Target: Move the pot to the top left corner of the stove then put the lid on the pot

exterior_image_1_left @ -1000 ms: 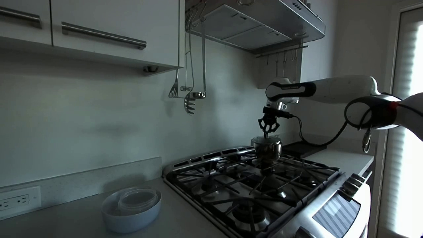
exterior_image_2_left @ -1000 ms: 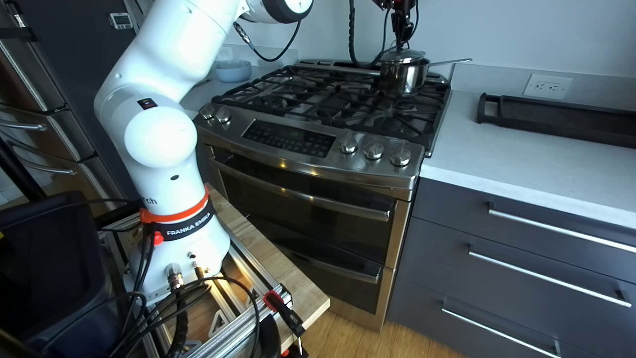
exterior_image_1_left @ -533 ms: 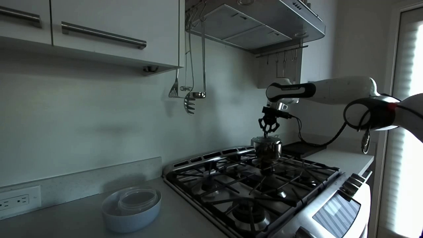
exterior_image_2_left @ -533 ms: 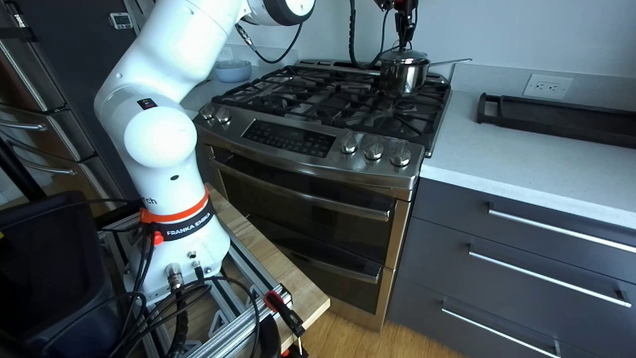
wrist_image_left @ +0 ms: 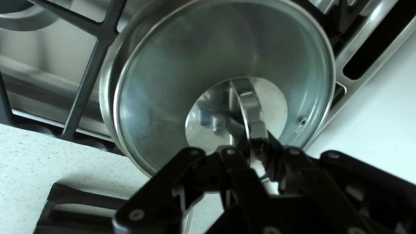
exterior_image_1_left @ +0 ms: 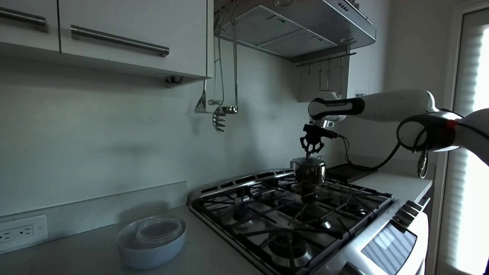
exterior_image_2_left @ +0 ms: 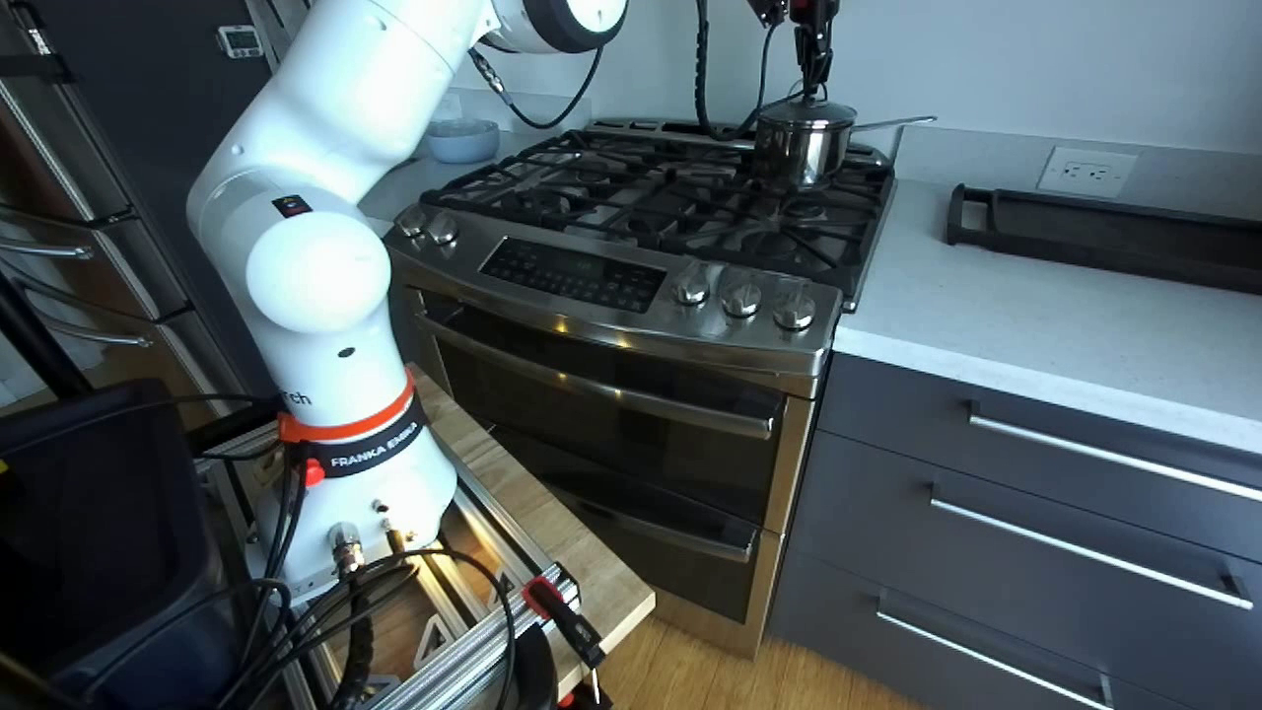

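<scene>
The shiny steel pot [exterior_image_2_left: 801,160] stands on the back right grates of the stove [exterior_image_2_left: 592,308], its long handle pointing right in an exterior view. Over its mouth lies the glass lid [wrist_image_left: 169,74] with a metal rim. In the wrist view the lid is off-centre, leaving a strip of the pot's rim [wrist_image_left: 105,81] uncovered on the left. Whether lid and rim touch all round cannot be told. My gripper [wrist_image_left: 258,146] is shut on the lid's arched metal handle [wrist_image_left: 248,100]. In both exterior views the gripper [exterior_image_1_left: 308,154] points straight down above the pot.
A black tray [exterior_image_2_left: 1104,232] lies on the counter right of the stove. The wall rises close behind the pot. Bowls [exterior_image_1_left: 153,242] sit on the counter at the opposite side. Utensils [exterior_image_1_left: 229,110] hang near the range hood [exterior_image_1_left: 298,30]. A cable [exterior_image_1_left: 382,162] droops from the arm.
Seen from the exterior view that faces the stove's front, the gripper and lid have shifted slightly right, more over the pot. The pot has stayed put, and the grip on the handle looks unchanged.
</scene>
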`<action>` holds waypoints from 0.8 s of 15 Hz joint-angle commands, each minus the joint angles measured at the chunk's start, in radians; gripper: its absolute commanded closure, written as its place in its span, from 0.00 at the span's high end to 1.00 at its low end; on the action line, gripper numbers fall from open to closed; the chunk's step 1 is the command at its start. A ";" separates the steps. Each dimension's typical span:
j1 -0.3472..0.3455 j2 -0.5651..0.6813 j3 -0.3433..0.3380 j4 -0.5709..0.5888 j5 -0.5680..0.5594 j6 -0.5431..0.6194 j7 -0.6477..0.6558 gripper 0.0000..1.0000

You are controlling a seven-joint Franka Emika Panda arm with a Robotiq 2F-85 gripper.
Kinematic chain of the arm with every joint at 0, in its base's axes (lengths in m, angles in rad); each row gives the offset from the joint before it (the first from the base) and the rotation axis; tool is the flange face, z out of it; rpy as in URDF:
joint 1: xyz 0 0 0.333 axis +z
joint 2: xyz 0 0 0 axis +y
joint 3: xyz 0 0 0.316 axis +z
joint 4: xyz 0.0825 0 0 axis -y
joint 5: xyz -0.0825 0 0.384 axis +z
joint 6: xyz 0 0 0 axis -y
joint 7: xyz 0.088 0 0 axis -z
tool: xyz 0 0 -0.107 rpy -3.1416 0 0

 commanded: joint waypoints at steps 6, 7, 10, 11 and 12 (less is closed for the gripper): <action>0.008 -0.006 -0.014 -0.039 -0.038 0.000 -0.028 0.02; 0.009 -0.006 -0.013 -0.039 -0.040 -0.001 -0.033 0.02; 0.004 -0.008 -0.002 -0.034 -0.023 -0.012 -0.041 0.02; 0.003 -0.008 0.000 -0.032 -0.019 -0.016 -0.040 0.02; 0.001 -0.007 0.001 -0.029 -0.014 -0.022 -0.035 0.02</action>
